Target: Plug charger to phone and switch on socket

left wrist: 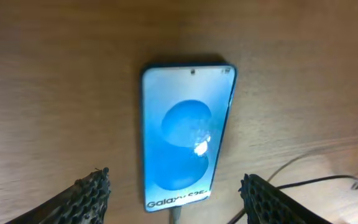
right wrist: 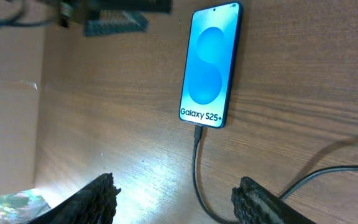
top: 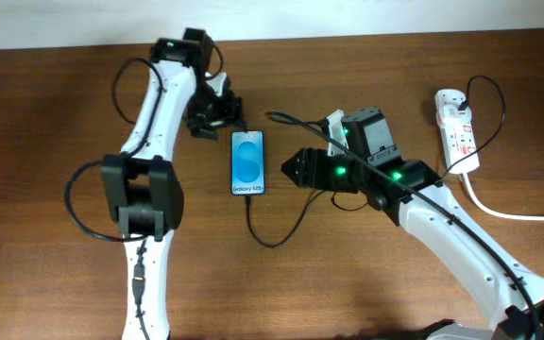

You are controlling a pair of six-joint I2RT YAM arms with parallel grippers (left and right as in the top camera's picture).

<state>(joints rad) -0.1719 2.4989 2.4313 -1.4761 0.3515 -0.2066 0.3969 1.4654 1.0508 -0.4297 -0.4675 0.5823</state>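
Note:
The phone [top: 247, 162] lies flat mid-table, its blue screen lit with "Galaxy S25+" text. It also shows in the left wrist view [left wrist: 185, 137] and the right wrist view [right wrist: 210, 65]. The charger, a thin black cable [top: 277, 236], has its plug tip in the phone's bottom edge [right wrist: 198, 132] and loops right under the right arm. The white socket strip [top: 456, 127] lies at the far right. My left gripper [top: 217, 111] is open and empty just behind the phone [left wrist: 173, 190]. My right gripper [top: 296, 170] is open and empty right of the phone, above the cable [right wrist: 173, 193].
The socket's thick white cord [top: 508, 210] runs off the right edge. A black cable [top: 489, 94] arcs from the socket's top. A shiny wrapper [right wrist: 8, 202] shows at the right wrist view's lower left. The left arm's elbow [top: 140, 194] sits left of the phone.

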